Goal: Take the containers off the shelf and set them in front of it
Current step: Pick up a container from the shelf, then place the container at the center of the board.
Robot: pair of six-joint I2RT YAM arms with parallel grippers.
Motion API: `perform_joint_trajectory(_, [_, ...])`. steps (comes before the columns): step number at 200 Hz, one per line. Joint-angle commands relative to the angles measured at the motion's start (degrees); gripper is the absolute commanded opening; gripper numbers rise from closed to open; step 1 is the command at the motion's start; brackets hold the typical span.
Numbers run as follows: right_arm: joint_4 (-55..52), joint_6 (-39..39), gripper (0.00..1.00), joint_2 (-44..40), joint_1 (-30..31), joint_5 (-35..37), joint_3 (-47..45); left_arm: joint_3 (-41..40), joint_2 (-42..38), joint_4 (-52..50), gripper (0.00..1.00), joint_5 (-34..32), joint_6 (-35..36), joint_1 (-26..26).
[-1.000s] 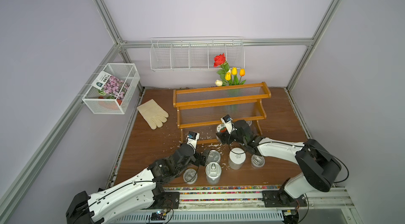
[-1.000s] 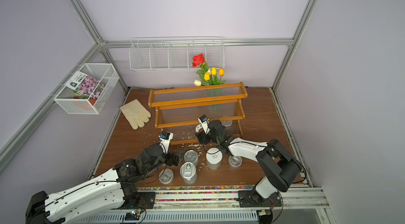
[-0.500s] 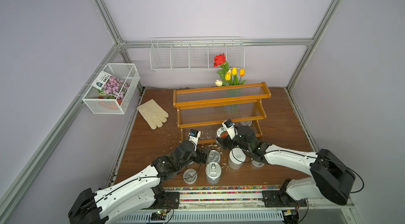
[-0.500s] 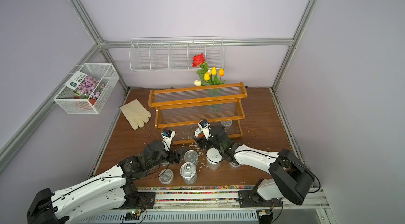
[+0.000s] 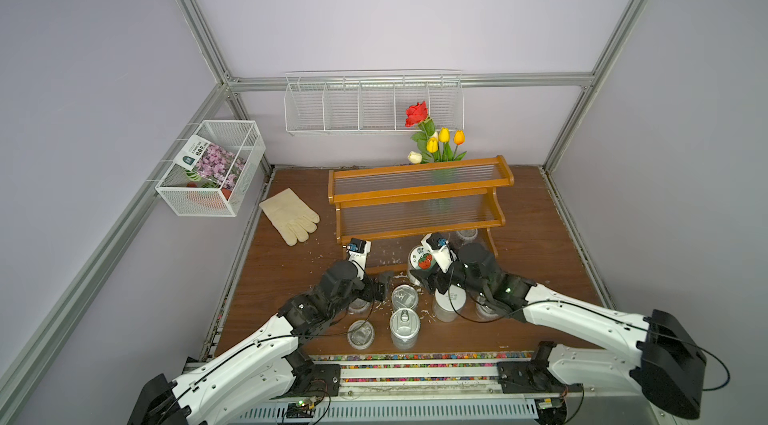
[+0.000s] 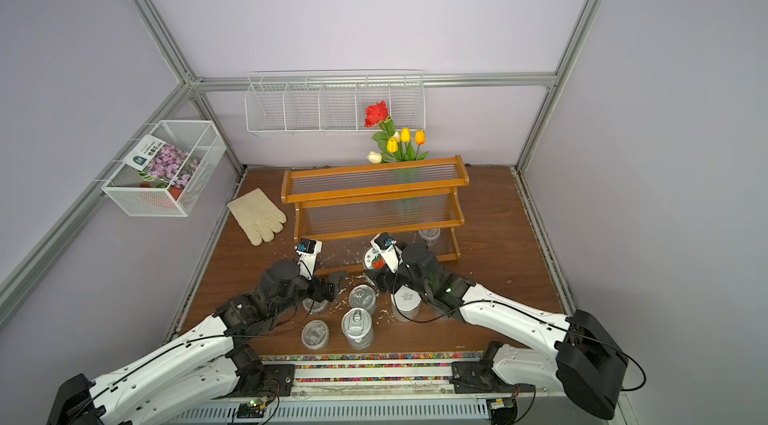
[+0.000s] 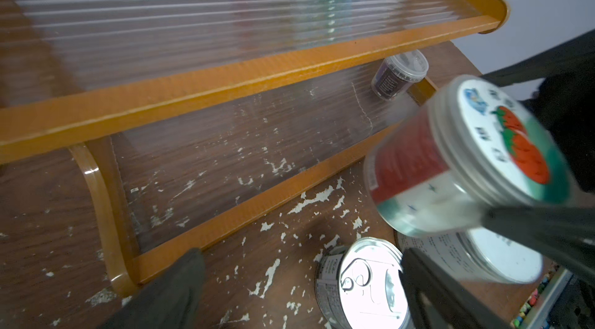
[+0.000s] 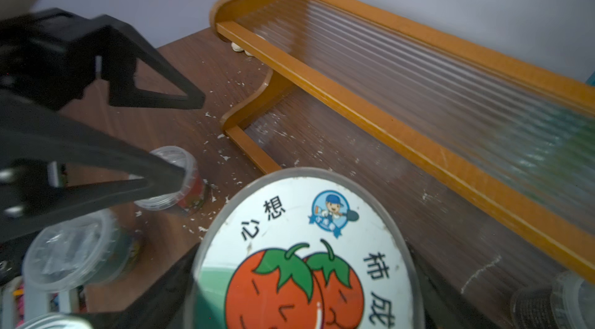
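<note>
My right gripper (image 5: 423, 274) is shut on the jar with the red-fruit lid (image 5: 419, 260), held tilted above the table just in front of the shelf (image 5: 415, 194); its lid (image 8: 306, 263) fills the right wrist view. My left gripper (image 5: 380, 283) is open and empty, above and beside a silver tin (image 7: 363, 285). On the table in front stand two tins (image 5: 405, 298) (image 5: 405, 329), the white-lidded jar (image 5: 451, 302) and clear cups (image 5: 361, 333). One clear lidded cup (image 5: 465, 236) stands on the shelf's lowest tier at its right end (image 7: 399, 74).
A cream glove (image 5: 291, 215) lies left of the shelf. A vase of flowers (image 5: 436, 140) stands behind it. A white wire rack (image 5: 374, 111) hangs on the back wall and a mesh basket (image 5: 212, 169) on the left wall. White flakes litter the wood.
My right gripper has drawn back from the shelf's lowest tier toward the front with the red-fruit jar in it. My left gripper has edged a little toward the shelf.
</note>
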Motion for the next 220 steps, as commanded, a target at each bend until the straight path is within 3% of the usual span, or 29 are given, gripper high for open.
perform_joint_trajectory(1, [-5.88, -2.87, 0.60, -5.72, 3.24, 1.16, 3.26, 0.36, -1.17, -1.01, 0.99, 2.43, 1.95, 1.99])
perform_joint_trajectory(38, [-16.84, -4.04, 0.60, -13.87, 14.47, 6.41, 2.29, 1.23, -1.03, -1.26, 0.98, 5.89, 3.66, 5.87])
perform_joint_trajectory(85, [-27.92, 2.22, 0.60, -24.09, 26.91, 17.65, -2.49, 2.79, 1.28, -1.00, 0.99, 9.54, 5.91, 8.48])
perform_joint_trajectory(132, [-35.53, 9.73, 0.59, -29.92, 34.23, 22.30, -7.05, 3.35, 3.01, -0.36, 0.99, 11.05, 6.76, 9.19])
perform_joint_trajectory(176, [-30.56, 15.26, 0.61, -29.65, 34.71, 27.69, -12.63, 3.36, 3.11, -0.56, 0.99, 11.69, 7.08, 9.53])
perform_joint_trajectory(220, [-17.71, 16.97, 0.63, -30.57, 34.68, 31.13, -22.31, 3.52, 3.66, -0.81, 0.99, 12.82, 7.60, 9.90])
